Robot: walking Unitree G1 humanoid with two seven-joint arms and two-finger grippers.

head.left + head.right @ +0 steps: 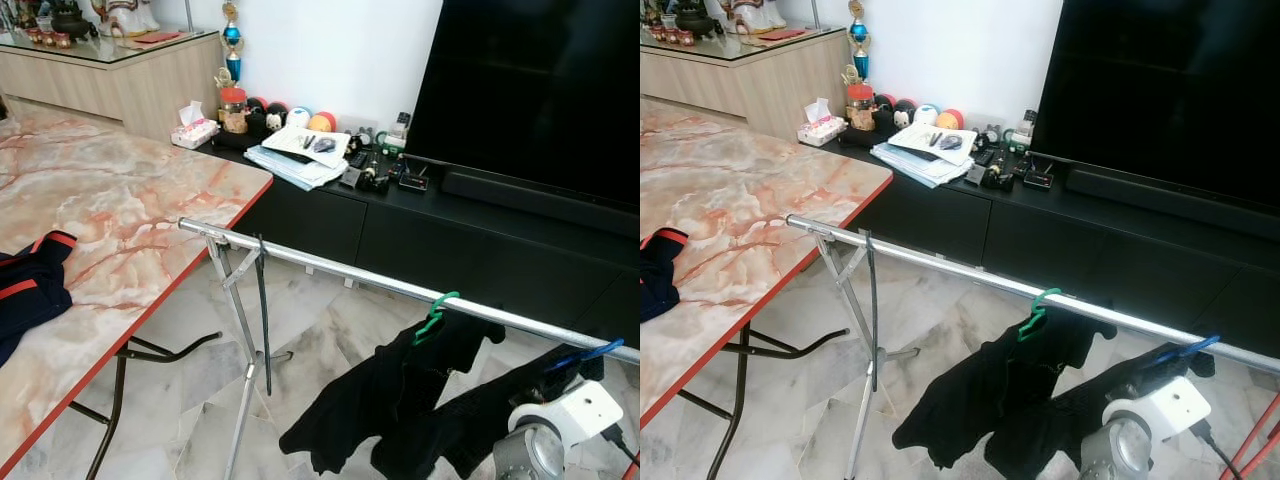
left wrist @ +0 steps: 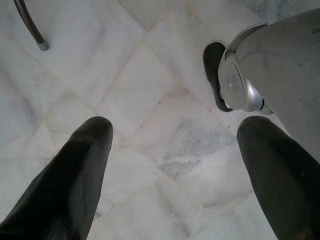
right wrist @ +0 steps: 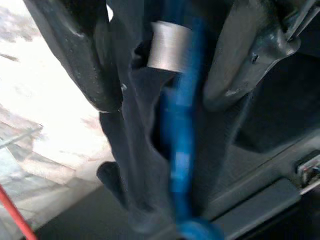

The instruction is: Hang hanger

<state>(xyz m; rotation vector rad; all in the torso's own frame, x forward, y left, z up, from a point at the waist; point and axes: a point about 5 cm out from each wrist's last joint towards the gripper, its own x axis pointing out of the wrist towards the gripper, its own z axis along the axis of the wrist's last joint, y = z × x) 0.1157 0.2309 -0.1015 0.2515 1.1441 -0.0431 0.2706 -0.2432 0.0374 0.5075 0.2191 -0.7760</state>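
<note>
While the hook sits on the rail: release only once the weight hangs free.
Blue hanger point(image 1: 590, 352): hooked over the silver rail point(image 1: 330, 268), carrying a black garment point(image 1: 490, 410), beside the green hanger point(image 1: 434, 316).
Right hand point(image 3: 165, 65): fingers spread on either side of the blue hanger and cloth, not visibly clamping.
Left hand point(image 2: 175, 170): wide open, empty, pointing at the floor point(image 2: 150, 100).
Worktop point(image 1: 100, 220): marble, with dark clothing point(image 1: 25, 285) waiting.
Advice: back straight out, avoiding the fabric.
</note>
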